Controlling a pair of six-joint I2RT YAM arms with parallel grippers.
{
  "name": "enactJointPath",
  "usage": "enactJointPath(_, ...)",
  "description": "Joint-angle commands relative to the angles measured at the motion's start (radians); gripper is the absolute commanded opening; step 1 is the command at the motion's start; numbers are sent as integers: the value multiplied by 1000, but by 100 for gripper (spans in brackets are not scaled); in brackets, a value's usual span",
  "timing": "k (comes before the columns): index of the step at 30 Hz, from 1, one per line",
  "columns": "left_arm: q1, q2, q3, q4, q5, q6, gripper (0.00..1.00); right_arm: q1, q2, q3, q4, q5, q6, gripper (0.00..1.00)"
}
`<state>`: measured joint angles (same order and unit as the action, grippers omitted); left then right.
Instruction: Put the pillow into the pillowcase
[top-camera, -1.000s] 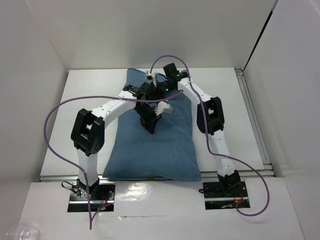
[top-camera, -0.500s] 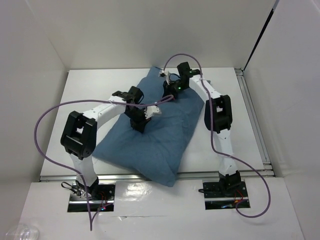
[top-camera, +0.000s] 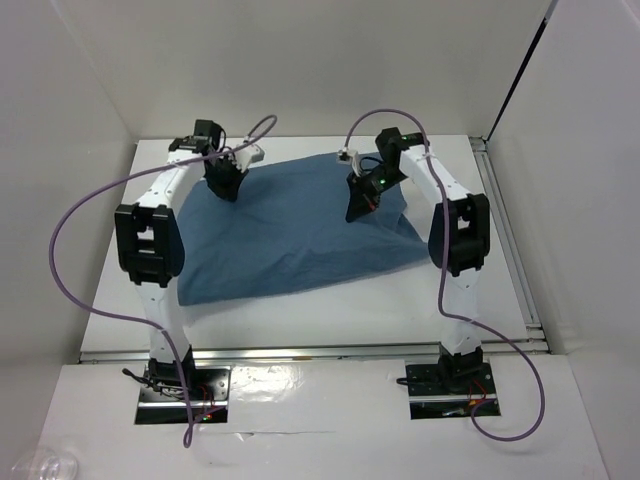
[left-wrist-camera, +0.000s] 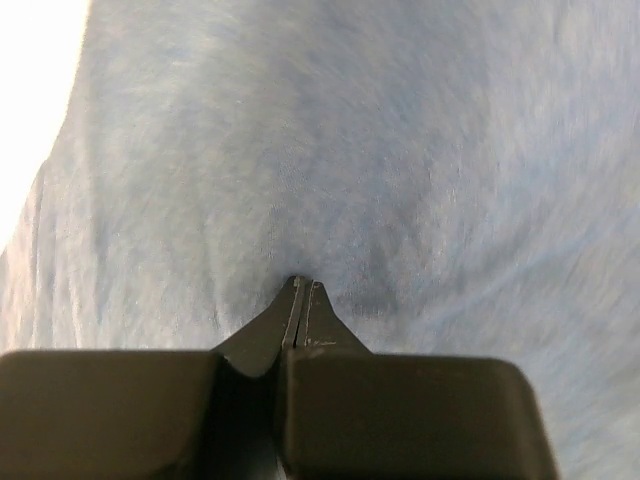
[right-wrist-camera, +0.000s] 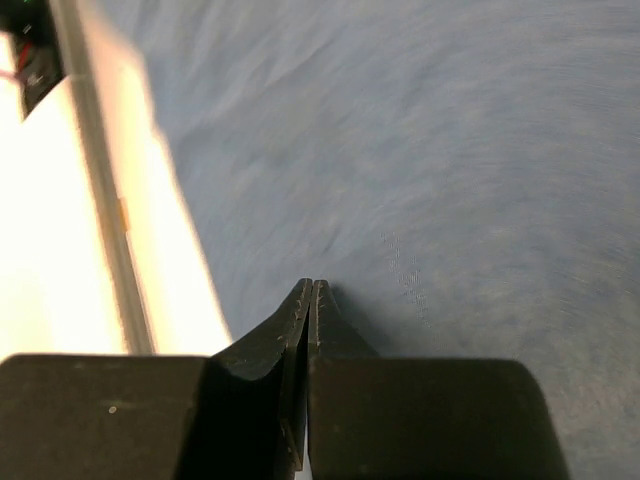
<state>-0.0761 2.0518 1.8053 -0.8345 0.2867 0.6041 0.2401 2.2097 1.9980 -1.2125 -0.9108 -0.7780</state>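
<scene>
The dusty-blue pillowcase (top-camera: 290, 240) lies crosswise on the white table (top-camera: 330, 310), bulging and wrinkled. No pillow shows; whatever fills the case is hidden. My left gripper (top-camera: 228, 190) is at the case's far left corner, its jaws shut with blue fabric (left-wrist-camera: 400, 150) puckering at the tips (left-wrist-camera: 303, 283). Toward the far right end, my right gripper (top-camera: 358, 212) is also shut, its tips (right-wrist-camera: 312, 283) pressed together on the blue cloth (right-wrist-camera: 450, 150).
White walls enclose the table on the left, back and right. An aluminium rail (top-camera: 505, 240) runs along the right edge, and another along the front edge shows beside the cloth in the right wrist view too (right-wrist-camera: 95, 180). Purple cables loop from both arms.
The pillowcase has swung from lengthwise to crosswise. My left gripper swept far to the back left with its end; the right gripper shifted slightly right. Both stayed shut.
</scene>
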Motion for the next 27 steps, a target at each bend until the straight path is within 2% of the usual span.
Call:
enactJointPath(1,-11,63,174,-31,-3,-62,0,71,-97,-30,-97,-5,-35,0)
enactJointPath(4,-31,97,262,-58,20,-86,0,106,-111,-48,-97,-5,-35,0)
enactJointPath(11,-76,67,210,-12,43,-150,0,116,-84,-48,-97,-14,-24,0)
enactJointPath(14,-86,19,210,-26,100,-184,0,91,-74,-10,-69,-14,23,0)
enactJointPath(15,-86,-2,201,-26,112,-213,10,91,-74,17,-68,-14,32,0)
enactJointPath(17,-86,-51,192,-26,123,-234,28,58,-99,100,32,-5,129,19)
enactJointPath(18,-86,-106,192,4,102,-288,42,38,-116,122,88,16,237,27)
enactJointPath(19,-86,-128,183,17,71,-317,47,38,-136,134,155,48,312,37)
enactJointPath(20,-86,-149,183,17,28,-338,51,25,-183,134,304,94,389,51)
enactJointPath(21,-86,-169,183,35,7,-360,55,25,-205,122,365,196,446,56)
enactJointPath(23,-86,-231,171,67,-27,-405,62,25,-249,108,465,277,508,64)
enactJointPath(24,-86,-252,154,89,-70,-424,64,25,-249,88,485,397,529,67)
enactJointPath(26,-86,-316,88,144,-101,-467,66,25,-283,55,534,499,571,67)
enactJointPath(27,-86,-340,57,168,-160,-487,66,25,-295,0,556,629,585,67)
